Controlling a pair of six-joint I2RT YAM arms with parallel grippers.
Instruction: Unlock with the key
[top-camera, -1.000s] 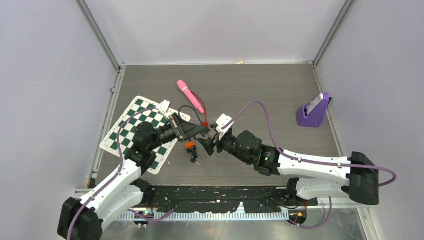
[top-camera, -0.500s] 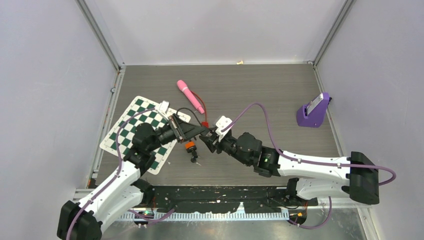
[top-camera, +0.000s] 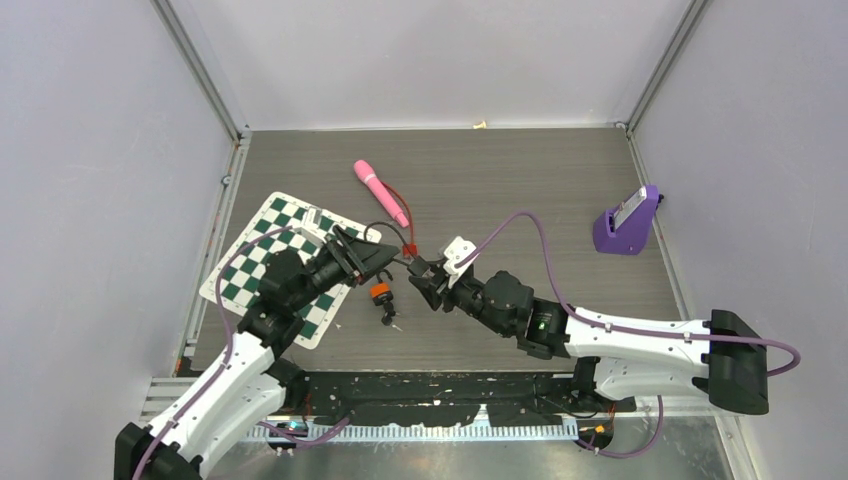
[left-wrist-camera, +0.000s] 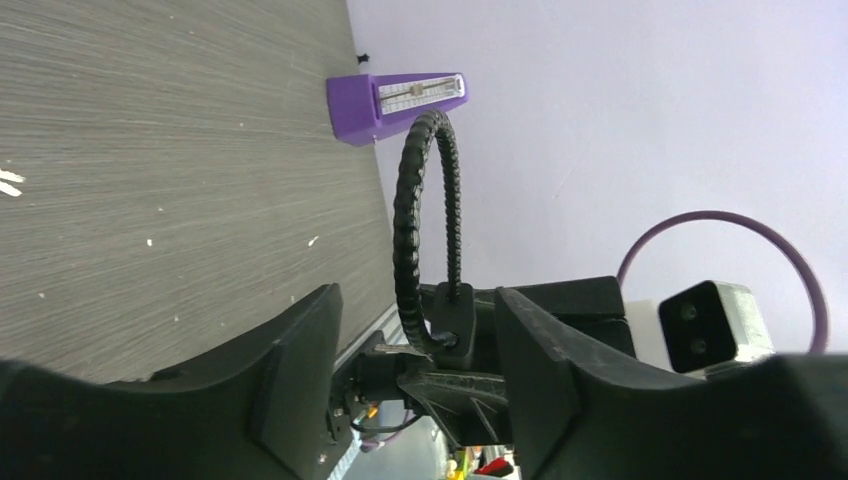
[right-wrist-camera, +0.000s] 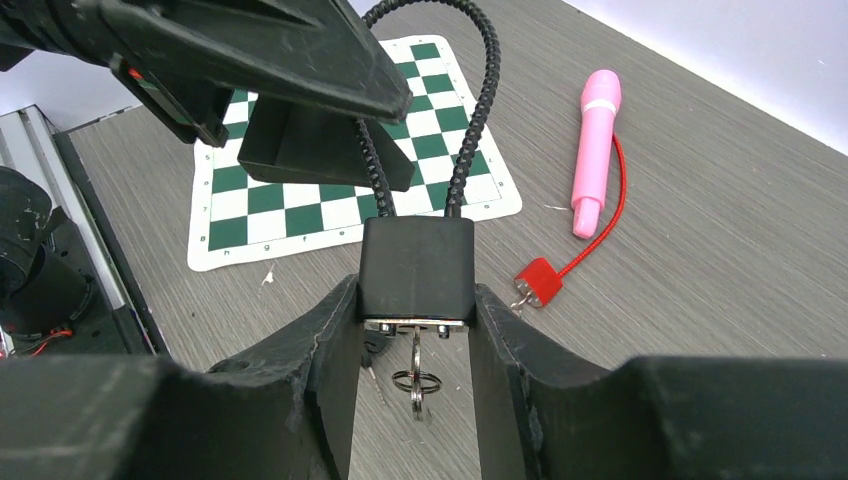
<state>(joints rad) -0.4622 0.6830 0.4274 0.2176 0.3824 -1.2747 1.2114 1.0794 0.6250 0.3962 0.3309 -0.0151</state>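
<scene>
A black padlock with a flexible black cable shackle is held off the table, and my right gripper is shut on its body. A key sticks down from the lock's silver underside, seen edge-on, with a ring hanging from it. In the top view the padlock is between the two arms. My left gripper is open just left of the lock, with the cable shackle between its spread fingers, touching neither.
Below the lock, an orange and black item lies on the wooden table. A red tag on a red cord leads to a pink handle. A green checkered mat lies left, and a purple stand is far right.
My right gripper closed on the lock body. My left gripper then opened off it and drew back slightly left. The right arm shifted a little to the right with the lock.
</scene>
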